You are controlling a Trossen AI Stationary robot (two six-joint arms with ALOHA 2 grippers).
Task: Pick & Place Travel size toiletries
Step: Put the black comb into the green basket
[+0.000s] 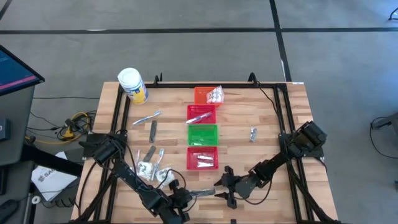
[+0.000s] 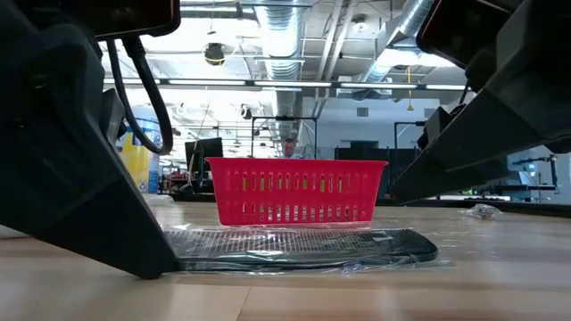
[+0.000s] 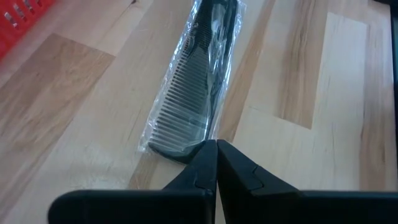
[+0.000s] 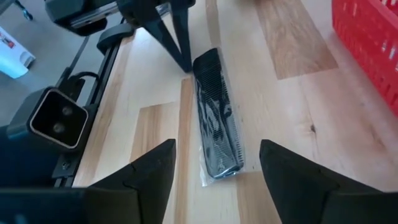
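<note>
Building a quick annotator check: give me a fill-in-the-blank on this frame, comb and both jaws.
1. The wrapped black comb lies flat on the ____.
2. The left gripper has its jaws ____ at one end of the comb.
3. The right gripper has its jaws ____, one on each side of the comb's other end.
4. The basket nearest the comb is coloured ____.

Missing words: table; shut; open; red

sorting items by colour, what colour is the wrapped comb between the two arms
Black, in a clear wrapper. The comb shows best in the right wrist view.
</note>
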